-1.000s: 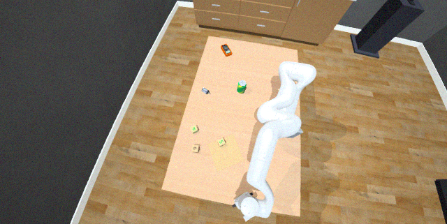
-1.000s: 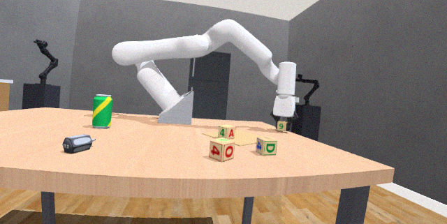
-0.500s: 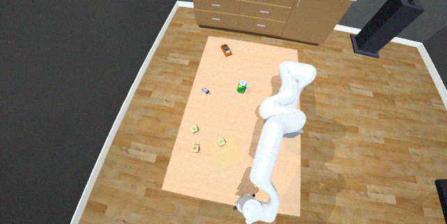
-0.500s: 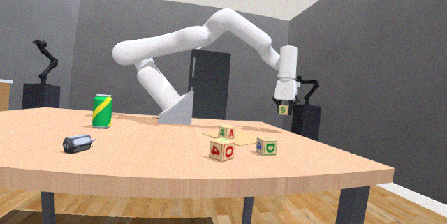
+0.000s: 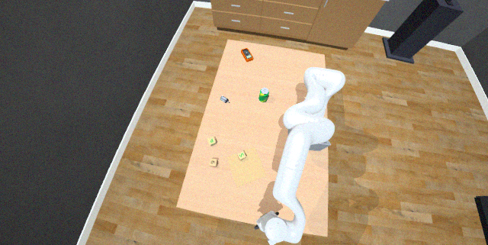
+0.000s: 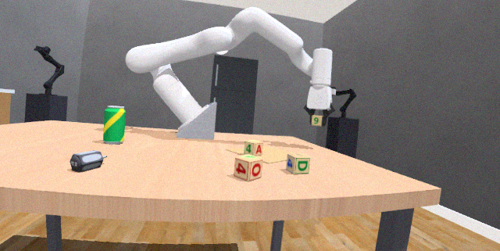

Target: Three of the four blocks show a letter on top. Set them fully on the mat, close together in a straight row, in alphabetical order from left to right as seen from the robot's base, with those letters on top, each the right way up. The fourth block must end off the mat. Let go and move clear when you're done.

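Observation:
My gripper point(image 6: 317, 117) is shut on a small wooden block point(image 6: 317, 120) that shows a green 9 on its side, and holds it well above the table near the far right end. In the overhead view the gripper point(image 5: 266, 221) is near the table's end edge and the wrist hides the held block. A block point(image 6: 253, 148) showing 4 and A on its sides sits at a corner of the tan mat point(image 6: 269, 153). Two blocks lie off the mat: one showing 4 and O point(image 6: 248, 167), one showing D point(image 6: 298, 163). The letters on top are too small to read.
A green and yellow can point(image 6: 114, 124) stands at the left. A small grey device point(image 6: 87, 160) lies nearer the front. An orange device point(image 5: 247, 54) lies at the far end of the table. The arm's base point(image 6: 197, 123) is at the table's back edge.

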Controlling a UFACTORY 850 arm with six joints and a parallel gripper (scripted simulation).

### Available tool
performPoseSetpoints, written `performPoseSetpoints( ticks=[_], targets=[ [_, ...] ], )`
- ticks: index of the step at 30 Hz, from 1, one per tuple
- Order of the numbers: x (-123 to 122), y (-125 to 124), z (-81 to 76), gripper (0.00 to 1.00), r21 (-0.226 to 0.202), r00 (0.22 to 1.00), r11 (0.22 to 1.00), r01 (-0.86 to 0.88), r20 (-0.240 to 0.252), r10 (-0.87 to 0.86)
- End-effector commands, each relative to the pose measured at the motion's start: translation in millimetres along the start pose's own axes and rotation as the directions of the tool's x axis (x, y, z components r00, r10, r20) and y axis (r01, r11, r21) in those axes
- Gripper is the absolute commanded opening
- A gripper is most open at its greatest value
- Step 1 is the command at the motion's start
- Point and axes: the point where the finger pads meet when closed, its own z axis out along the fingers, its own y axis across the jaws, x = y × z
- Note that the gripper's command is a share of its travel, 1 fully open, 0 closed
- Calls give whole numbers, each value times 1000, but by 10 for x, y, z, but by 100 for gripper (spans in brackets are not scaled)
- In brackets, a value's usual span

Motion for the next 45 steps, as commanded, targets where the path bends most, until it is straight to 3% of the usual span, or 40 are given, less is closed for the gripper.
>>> performPoseSetpoints(
  ticks=[1, 3, 5, 7, 10, 20, 39, 45],
  targets=[
    [-335, 61, -65, 44, -7, 1000, 1000, -21, 6, 21],
    [-680, 64, -91, 44, -10, 999, 999, -36, 12, 37],
    [-680, 64, -91, 44, -10, 999, 999, -36, 12, 37],
    [-1042, 19, -105, 44, -11, 999, 999, -49, 15, 50],
    [-1311, -47, -106, 44, -11, 998, 998, -57, 15, 57],
    [-2222, -502, -55, 44, -3, 997, 997, -73, -2, 73],
    [-2279, -545, -44, 44, -2, 997, 997, -73, -4, 73],
    [-2281, -544, 53, 44, -3, 997, 997, -74, -3, 74]
  ],
)
